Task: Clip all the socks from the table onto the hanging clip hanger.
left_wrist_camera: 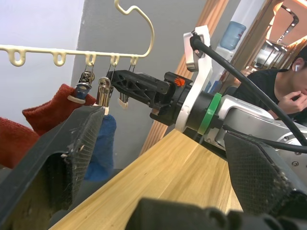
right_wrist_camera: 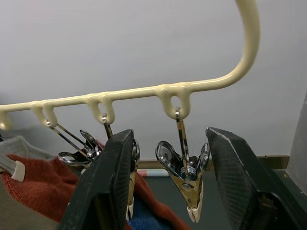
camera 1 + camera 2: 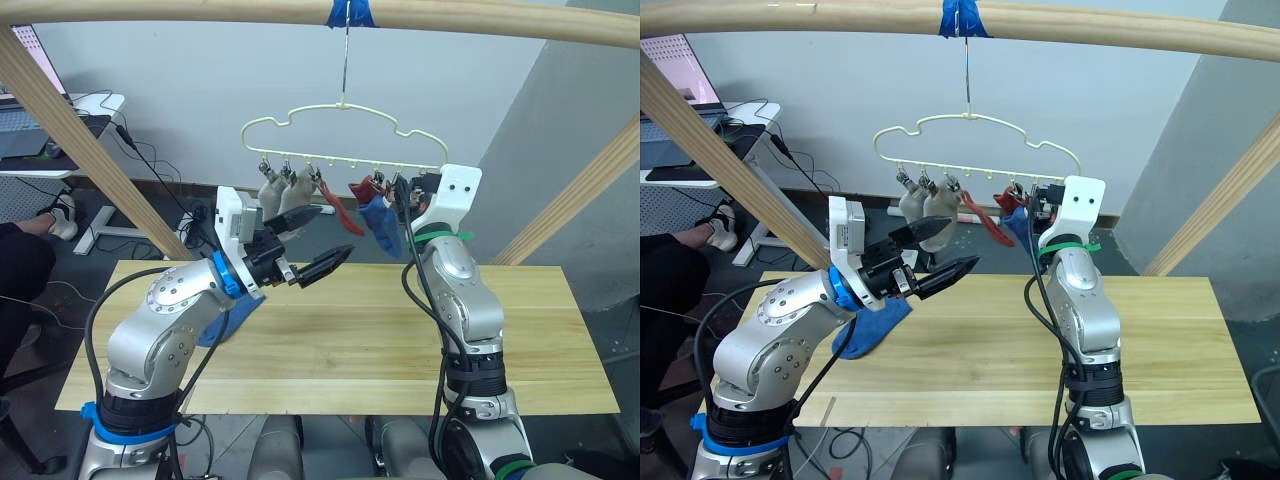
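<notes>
Black fingers (image 2: 115, 191) of right gripper (image 2: 175, 184) spread, straddling empty end clip (image 2: 184, 179); left gripper (image 3: 318, 240) open, empty, above worktop (image 3: 400, 330).

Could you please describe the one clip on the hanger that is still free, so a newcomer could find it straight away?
Look up at the pale clip hanger hooked on the wooden pole over the table. Follow its bar to the end on the robot's right, where the right gripper is raised. The empty clip dangles there between that gripper's open fingers, gripping nothing, while the clip beside it is hung with socks.
</notes>
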{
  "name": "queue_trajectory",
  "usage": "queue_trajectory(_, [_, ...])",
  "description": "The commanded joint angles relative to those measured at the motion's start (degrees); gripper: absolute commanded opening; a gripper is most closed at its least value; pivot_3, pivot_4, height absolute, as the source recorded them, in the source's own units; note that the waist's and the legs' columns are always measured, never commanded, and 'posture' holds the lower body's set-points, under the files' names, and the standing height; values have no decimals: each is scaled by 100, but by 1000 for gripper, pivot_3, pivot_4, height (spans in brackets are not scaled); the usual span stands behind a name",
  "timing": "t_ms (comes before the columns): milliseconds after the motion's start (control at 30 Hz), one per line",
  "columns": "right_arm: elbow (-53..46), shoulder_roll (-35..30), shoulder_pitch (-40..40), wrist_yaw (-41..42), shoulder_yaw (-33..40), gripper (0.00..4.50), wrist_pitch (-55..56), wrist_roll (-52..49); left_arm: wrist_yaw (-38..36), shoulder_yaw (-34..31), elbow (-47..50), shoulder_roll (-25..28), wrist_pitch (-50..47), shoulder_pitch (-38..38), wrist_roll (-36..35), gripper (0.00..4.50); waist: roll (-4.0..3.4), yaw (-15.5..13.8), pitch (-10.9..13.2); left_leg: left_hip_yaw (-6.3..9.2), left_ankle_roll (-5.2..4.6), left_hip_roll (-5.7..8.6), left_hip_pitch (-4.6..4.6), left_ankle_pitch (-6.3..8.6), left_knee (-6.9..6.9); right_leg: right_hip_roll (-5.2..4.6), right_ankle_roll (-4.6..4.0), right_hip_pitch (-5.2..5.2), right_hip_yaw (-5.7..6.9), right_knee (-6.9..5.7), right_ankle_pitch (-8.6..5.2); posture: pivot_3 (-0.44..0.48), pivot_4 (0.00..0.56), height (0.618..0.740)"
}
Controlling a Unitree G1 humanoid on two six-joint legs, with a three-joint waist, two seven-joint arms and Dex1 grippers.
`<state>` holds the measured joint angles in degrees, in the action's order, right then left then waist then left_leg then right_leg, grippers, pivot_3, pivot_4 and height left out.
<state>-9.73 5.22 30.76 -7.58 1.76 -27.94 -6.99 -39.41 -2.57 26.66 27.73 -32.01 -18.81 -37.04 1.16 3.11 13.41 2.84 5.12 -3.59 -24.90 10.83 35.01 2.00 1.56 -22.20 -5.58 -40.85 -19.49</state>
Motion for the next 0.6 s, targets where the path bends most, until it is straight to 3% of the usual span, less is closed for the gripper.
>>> queue_trajectory(33, [-39, 21, 135, 39, 36, 2323, 151, -29, -14, 24, 117, -30, 166, -100, 33, 4500, 0, 0, 0, 0, 0, 0, 0, 0, 0, 0, 0, 0, 0, 0, 0, 33, 206, 740])
queue_trajectory(100, [-29, 31, 140, 53, 34, 1956, 154, -37, -15, 18, 116, -31, 172, -99, 42, 4500, 0, 0, 0, 0, 0, 0, 0, 0, 0, 0, 0, 0, 0, 0, 0, 34, 204, 740])
queue_trajectory(233, [-5, 32, 155, 82, 36, 575, 169, -34, -5, 15, 133, -40, 174, -82, 49, 4500, 0, -1, 0, 0, 0, 0, 0, 0, 0, 0, 0, 0, 1, 0, 0, 35, 203, 740])
queue_trajectory(300, [0, 26, 161, 96, 43, 154, 183, -29, 3, 18, 133, -52, 177, -83, 56, 4500, 0, -6, 0, 0, 0, 0, 0, 0, 0, 0, 0, 0, 1, 0, 0, 35, 203, 740])
queue_trajectory(600, [-129, -166, 118, 264, 78, 152, 184, -47, 1, 65, 161, -92, 200, -4, 109, 4500, 0, -12, 0, 0, 0, 0, 0, 0, 0, 0, 0, 0, 1, 0, 0, 31, 203, 740])
